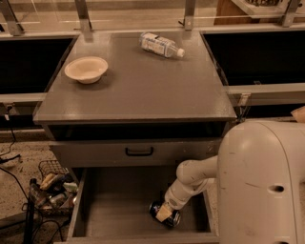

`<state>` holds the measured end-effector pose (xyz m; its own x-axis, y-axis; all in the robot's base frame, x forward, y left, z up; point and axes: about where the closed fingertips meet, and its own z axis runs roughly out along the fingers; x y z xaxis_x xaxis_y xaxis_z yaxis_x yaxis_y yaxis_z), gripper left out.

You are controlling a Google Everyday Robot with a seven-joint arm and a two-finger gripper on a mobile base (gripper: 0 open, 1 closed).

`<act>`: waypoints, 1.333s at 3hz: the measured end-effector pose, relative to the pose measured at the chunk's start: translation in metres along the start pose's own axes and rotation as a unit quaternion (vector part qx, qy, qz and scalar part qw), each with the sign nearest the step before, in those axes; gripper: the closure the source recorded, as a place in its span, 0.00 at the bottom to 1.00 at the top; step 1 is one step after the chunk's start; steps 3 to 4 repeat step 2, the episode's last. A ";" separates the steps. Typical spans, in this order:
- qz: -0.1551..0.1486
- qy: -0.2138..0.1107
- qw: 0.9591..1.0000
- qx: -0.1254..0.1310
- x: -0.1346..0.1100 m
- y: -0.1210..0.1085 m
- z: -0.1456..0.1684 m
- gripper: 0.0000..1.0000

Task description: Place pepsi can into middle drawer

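Dim warm light, jaws in shadow inside the middle drawer (119, 209)

Looked like a robot test lab, not a home. Grey counter (143, 90) on a drawer cabinet, metal posts (84, 16) and a glass panel (133, 10) along its far edge, dark bays (28, 64) off its left and right edges. Loose cables (9, 143) and a wire basket (50, 167) of clutter lay on the floor below its front-left corner. The gripper (164, 213) sat in the open middle drawer (119, 209), at the pepsi can (173, 219).
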<state>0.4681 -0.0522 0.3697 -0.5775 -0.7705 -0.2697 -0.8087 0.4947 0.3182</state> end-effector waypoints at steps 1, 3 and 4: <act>0.000 0.000 1.000 0.000 0.000 0.000 0.000 0.00; 0.000 0.000 1.000 0.000 0.000 0.000 0.000 0.00; 0.000 0.000 1.000 0.000 0.000 0.000 0.000 0.00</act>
